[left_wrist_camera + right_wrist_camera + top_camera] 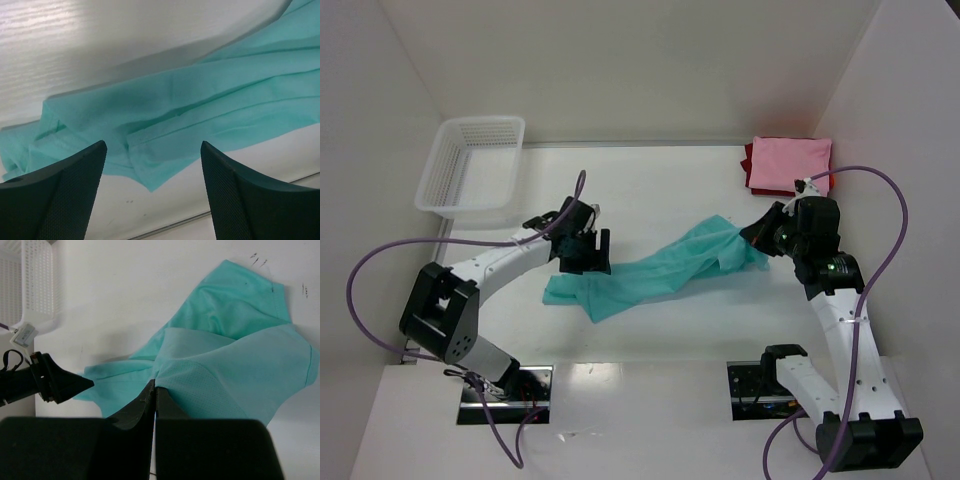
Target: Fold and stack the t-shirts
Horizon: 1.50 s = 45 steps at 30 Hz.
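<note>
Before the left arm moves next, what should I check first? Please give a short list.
1. Right end effector shut on teal shirt: ok.
2. Left end effector open above the shirt's other end: ok.
3. Left end effector gripping cloth: not ok.
4. Shirt spread flat: not ok, twisted and creased.
5. Pink shirt stacked on red shirt, apart from the teal one: ok.

My right fingers (758,232) pinch the right end of the teal t-shirt (660,272), which stretches diagonally across the tabletop (650,190). My left fingers (596,256) hover over its left part. A folded pink t-shirt (790,163) lies on a red t-shirt (748,172); a white mesh basket (470,165) stands far left.
</note>
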Motion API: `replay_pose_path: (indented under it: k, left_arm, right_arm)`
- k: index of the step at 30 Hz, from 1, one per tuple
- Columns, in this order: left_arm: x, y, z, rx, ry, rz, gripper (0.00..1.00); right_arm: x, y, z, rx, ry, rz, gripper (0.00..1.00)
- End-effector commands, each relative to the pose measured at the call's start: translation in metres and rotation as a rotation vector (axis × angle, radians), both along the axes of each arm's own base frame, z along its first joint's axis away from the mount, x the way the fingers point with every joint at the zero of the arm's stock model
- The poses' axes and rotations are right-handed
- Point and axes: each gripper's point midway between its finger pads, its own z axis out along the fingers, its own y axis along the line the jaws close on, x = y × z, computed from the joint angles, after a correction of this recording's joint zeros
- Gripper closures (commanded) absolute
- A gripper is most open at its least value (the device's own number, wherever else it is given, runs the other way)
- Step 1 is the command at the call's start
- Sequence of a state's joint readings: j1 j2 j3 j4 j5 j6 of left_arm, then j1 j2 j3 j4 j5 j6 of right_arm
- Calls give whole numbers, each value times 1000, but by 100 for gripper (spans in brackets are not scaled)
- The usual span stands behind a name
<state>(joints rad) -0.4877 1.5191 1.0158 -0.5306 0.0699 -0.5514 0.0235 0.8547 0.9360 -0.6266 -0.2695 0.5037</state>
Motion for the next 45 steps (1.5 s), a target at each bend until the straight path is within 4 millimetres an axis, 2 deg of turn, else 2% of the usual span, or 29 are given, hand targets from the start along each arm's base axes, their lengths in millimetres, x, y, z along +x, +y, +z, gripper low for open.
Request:
replay_pose_path:
  k: [1, 11, 17, 20, 31, 37, 41, 45]
  left_arm:
    - [22, -15, 8, -34, -43, -10, 18]
    - [8, -11, -12, -3, 17, -19, 19]
    - [-3, -14, -14, -17, 45, -30, 20]
    - [-11, -12, -25, 0, 76, -39, 20]
    - [-11, -15, -28, 14, 79, -45, 25]
    - [1, -15, -25, 24, 41, -32, 26]
    - [3, -18, -28, 20, 52, -36, 33]
    - [4, -19, -28, 17, 46, -36, 50]
  right_arm:
    - [2, -3, 4, -7, -25, -9, 99]
    - [6, -4, 1, -20, -19, -12, 99]
    - [9, -6, 2, -32, -21, -15, 99]
    - [9, -6, 2, -32, -21, -15, 99]
    - [9, -6, 2, -32, -21, -15, 99]
    - [8, -6, 4, -32, -28, -15, 99]
    - [7, -6, 4, -32, -28, -15, 99]
    - [6, -6, 3, -32, -21, -15, 99]
